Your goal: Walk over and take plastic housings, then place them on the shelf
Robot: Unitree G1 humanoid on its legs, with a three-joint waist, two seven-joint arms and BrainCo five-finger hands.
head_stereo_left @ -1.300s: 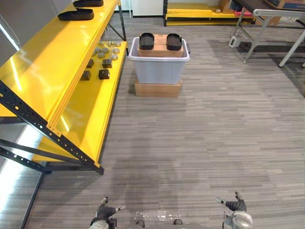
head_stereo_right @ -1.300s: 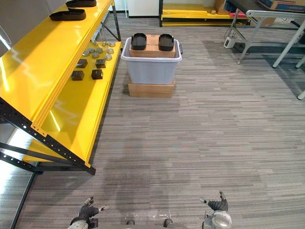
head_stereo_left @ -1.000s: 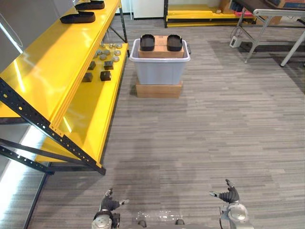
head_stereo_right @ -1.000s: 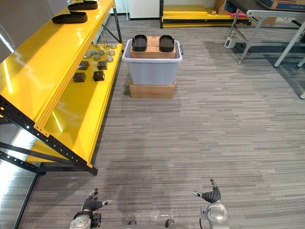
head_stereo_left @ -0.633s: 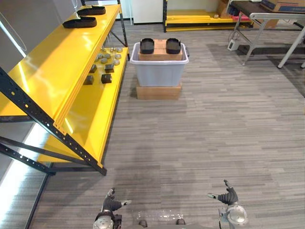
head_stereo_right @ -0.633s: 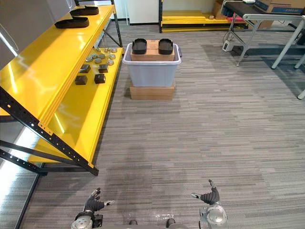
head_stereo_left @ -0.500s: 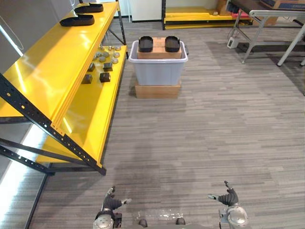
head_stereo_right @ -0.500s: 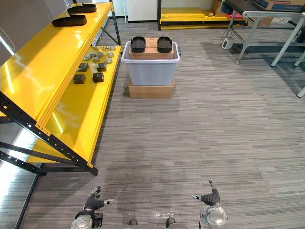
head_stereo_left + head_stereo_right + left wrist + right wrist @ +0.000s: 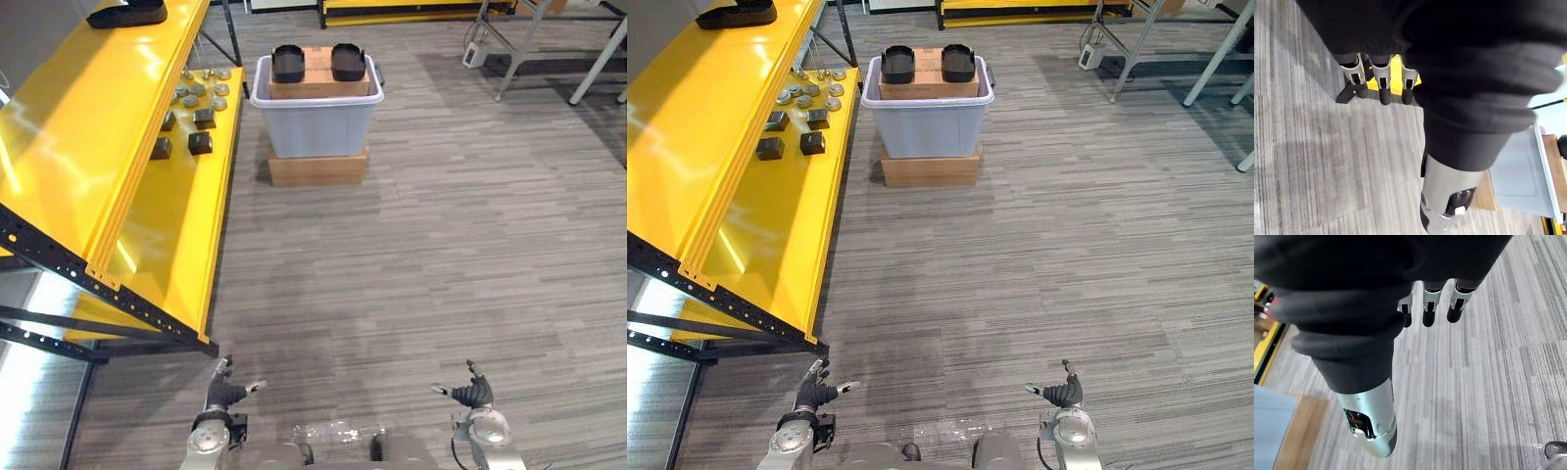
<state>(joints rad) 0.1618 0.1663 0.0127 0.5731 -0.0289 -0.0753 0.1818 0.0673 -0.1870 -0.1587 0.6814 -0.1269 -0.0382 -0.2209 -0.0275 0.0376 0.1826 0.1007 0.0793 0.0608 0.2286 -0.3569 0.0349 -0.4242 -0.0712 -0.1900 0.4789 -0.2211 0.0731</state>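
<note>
Left robot hand (image 9: 227, 397) and right robot hand (image 9: 475, 394) low over carpet (image 9: 441, 245), far short of grey bin (image 9: 313, 122), fingers relaxed, empty. Yellow shelf (image 9: 88, 127) left of bin. Bin on flat carton (image 9: 316, 168). Two black plastic housings (image 9: 288, 63) (image 9: 349, 61) side by side atop brown box (image 9: 318, 86) in bin, well apart from both hands. Another housing (image 9: 127, 14) on shelf top, left of bin.

Looking like a warehouse/workshop floor: yellow steel rack (image 9: 88, 117) standing left of the grey tote (image 9: 318, 127), small parts (image 9: 200, 143) lying on it, metal-frame benches (image 9: 518, 49) sitting right of the tote.
</note>
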